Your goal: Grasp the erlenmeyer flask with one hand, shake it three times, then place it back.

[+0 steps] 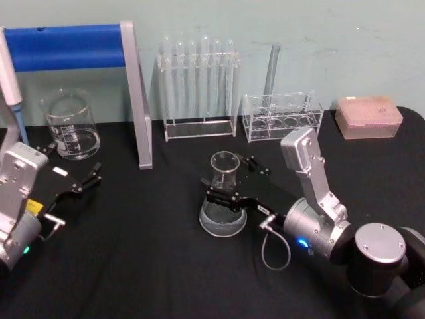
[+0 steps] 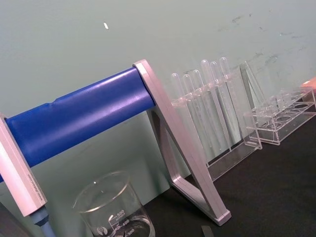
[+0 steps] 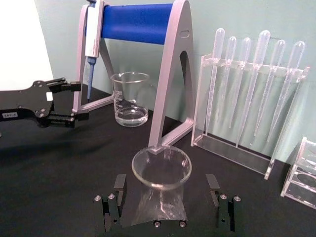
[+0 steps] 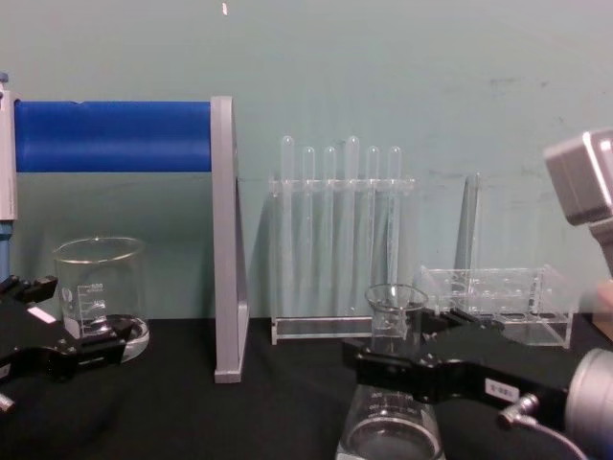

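While the erlenmeyer flask (image 1: 224, 199) stands upright on the black table (image 1: 146, 252) in the head view, its long axis is vertical, with the flared rim pointing up and the wide base flat on the cloth. The right gripper (image 1: 232, 181) reaches to the flask from its right, one jaw on each side of the narrow neck; the jaws look spread, and contact with the glass cannot be told. Well to the flask's left, the left gripper (image 1: 83, 171) rests with jaws apart, just in front of a glass beaker (image 1: 70, 124). Behind the flask stand a clear rack of pipettes (image 1: 199, 86) and a pipette stand with a blue bar (image 1: 73, 46).

In the left wrist view, the beaker (image 2: 114, 207), the blue bar (image 2: 84, 116) and the pipette rack (image 2: 212, 113) appear.

In the right wrist view, the flask's (image 3: 161, 170) round mouth faces the camera, between the right gripper's (image 3: 168, 190) two spread fingers (image 3: 120, 185), with gaps on both sides. The left gripper (image 3: 64, 101) sits beyond, jaws apart.

In the chest view, the flask (image 4: 393, 393) stands upright, the right gripper's (image 4: 402, 369) black jaw crossing its neck. The left gripper (image 4: 57, 350) lies low before the beaker (image 4: 99, 292).
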Controlling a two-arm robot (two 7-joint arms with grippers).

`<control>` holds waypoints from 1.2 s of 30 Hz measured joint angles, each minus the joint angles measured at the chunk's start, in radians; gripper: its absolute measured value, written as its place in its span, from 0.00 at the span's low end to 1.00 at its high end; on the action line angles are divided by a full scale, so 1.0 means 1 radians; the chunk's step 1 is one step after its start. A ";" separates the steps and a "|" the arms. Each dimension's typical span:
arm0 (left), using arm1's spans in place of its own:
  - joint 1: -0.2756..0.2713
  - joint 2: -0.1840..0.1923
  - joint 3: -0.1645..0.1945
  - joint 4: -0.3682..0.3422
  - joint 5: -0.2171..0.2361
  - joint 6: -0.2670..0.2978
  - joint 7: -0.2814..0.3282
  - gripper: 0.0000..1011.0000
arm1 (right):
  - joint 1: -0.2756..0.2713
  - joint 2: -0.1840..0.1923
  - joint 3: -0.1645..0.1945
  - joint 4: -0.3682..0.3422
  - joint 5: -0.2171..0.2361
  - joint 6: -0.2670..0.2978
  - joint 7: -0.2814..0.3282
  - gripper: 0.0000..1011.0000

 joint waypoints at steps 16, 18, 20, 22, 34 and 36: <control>0.000 0.000 0.000 0.000 0.000 0.000 0.000 0.99 | -0.117 0.116 0.042 -0.124 0.048 0.028 0.029 0.99; 0.000 0.000 0.000 0.000 0.000 0.000 0.000 0.99 | -0.138 0.139 0.055 -0.143 0.053 0.032 0.029 0.99; 0.000 0.000 0.000 0.000 0.000 0.000 0.000 0.99 | -0.157 0.158 0.069 -0.159 0.057 0.035 0.023 0.99; 0.000 0.000 0.000 0.000 0.000 0.000 0.000 0.99 | -0.167 0.167 0.078 -0.165 0.058 0.037 0.017 0.99; 0.000 0.000 0.000 0.000 0.000 0.000 0.000 0.99 | -0.165 0.143 0.151 -0.144 0.011 0.036 -0.110 0.99; 0.000 0.000 0.000 0.000 0.000 0.000 0.000 0.99 | -0.151 0.126 0.155 -0.130 -0.015 0.026 -0.137 0.99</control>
